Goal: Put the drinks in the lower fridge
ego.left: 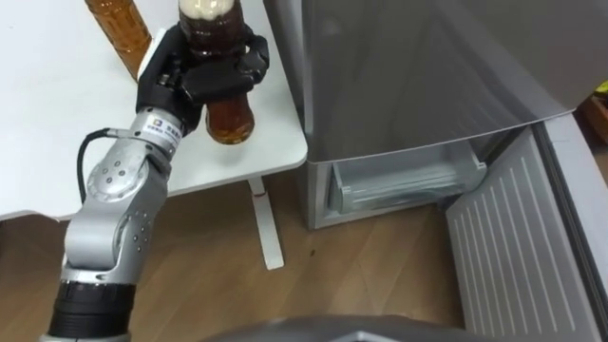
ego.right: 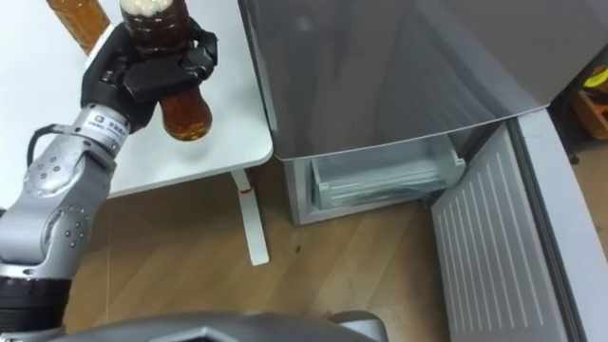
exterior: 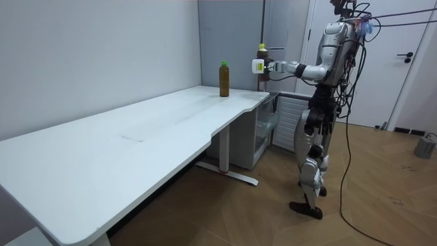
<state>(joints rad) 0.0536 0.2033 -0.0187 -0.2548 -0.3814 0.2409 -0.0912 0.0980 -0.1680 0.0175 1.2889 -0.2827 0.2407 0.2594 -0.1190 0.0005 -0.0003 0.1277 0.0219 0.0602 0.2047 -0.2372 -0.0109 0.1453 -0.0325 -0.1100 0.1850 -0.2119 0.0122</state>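
Observation:
My left hand (ego.left: 187, 74) is shut on a bottle of amber drink (ego.left: 229, 120), held upright above the near right corner of the white table (ego.left: 57, 142). The same hand (ego.right: 141, 74) and bottle (ego.right: 184, 114) appear in the right eye view. A second bottle of amber drink (ego.left: 119, 33) stands on the table just behind and to the left of my hand. In the room view I stand by the fridge with the held bottle (exterior: 261, 58) raised at chest height, and the second bottle (exterior: 223, 78) is on the table end.
The grey fridge (ego.left: 408, 66) stands right of the table. Its lower door (ego.left: 518, 247) is swung open to the right, showing a clear drawer (ego.left: 408, 182) inside. The white table leg (ego.left: 266, 228) stands on the wooden floor between the table and the fridge.

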